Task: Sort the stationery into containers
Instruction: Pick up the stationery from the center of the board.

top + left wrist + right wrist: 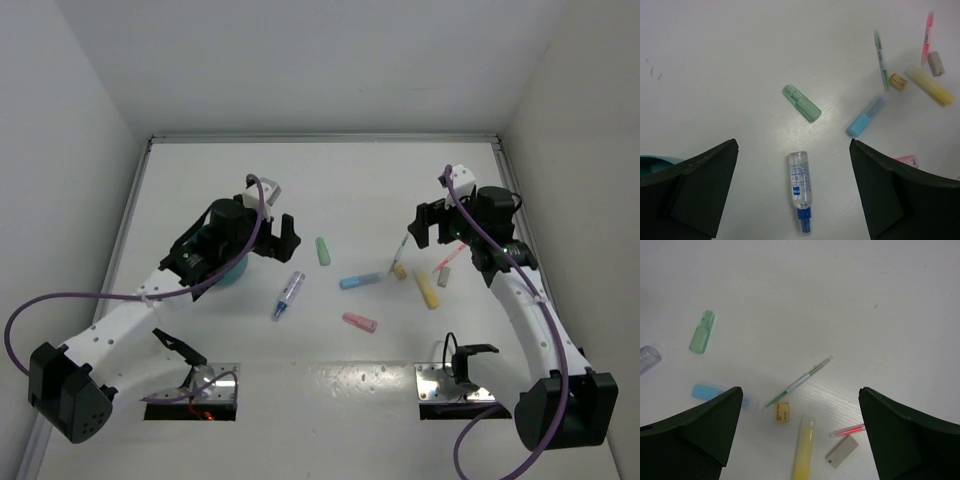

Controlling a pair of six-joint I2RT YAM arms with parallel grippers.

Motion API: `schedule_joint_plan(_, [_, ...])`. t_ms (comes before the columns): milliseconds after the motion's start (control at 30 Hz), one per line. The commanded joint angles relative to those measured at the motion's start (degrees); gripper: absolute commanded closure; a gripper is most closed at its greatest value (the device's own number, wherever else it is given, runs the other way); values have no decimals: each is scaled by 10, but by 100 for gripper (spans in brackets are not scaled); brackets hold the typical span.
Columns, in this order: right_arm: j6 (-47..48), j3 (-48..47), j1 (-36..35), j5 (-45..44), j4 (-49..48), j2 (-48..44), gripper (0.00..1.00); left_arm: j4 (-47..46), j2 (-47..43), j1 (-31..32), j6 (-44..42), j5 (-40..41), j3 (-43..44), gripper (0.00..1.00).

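The left gripper [793, 145] hangs above the white table [330, 180] with its two dark fingers spread wide and nothing between them. Under the gap, in the left wrist view, lies a clear pen with a blue tip [800, 186], flat on the table with the tip toward the camera. Beyond it rests a pastel green marker [801, 103], and to the right of that a pale blue marker [866, 116], each apart from the others. A pink marker [907, 160] peeks out from behind the gripper's right-hand finger, mostly hidden.

The teal holder [232, 277] sits on the table's left side, directly below the left arm's wrist. Only an edge of it shows from above and a sliver in the left wrist view, so its compartments cannot be seen.

The right gripper [800, 390] hovers over the right-hand cluster, its fingers likewise wide apart and empty. Below it lie a thin clear-and-green pen [800, 381], a small tan block [782, 412] just beside that pen's lower end, and a yellow marker [803, 450] pointing toward the camera. A thin pink pen [847, 430] and a small grey piece [842, 451] lie close together to the right of the yellow marker — whether they touch cannot be told.

All the pens and markers in view lie on the table, outside the holder, spread between the two arms.
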State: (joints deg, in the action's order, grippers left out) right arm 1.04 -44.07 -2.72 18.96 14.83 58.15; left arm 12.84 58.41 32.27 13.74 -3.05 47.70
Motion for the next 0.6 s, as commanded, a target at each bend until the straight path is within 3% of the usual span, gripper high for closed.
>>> schedule_joint_plan(0, [-2,-6,2,-10,-27,-18,0,-18,3,4,1,6,0,0])
schedule_joint_plan(433, [64,0,2,36,-9,-23,1,-7,26,4,1,0,0,0])
schedule_joint_plan(467, [81,0,2,51,5,-17,8,-7,26,4,1,0,0,1])
schedule_joint_plan(500, [98,0,2,82,26,-17,57,-7,32,4,1,-5,0,3])
schedule_joint_plan(533, [104,-5,2,92,31,-12,100,-7,32,4,-5,-18,5,10])
schedule_joint_plan(567, [113,-5,2,114,51,-5,100,-7,37,4,-5,-18,5,58])
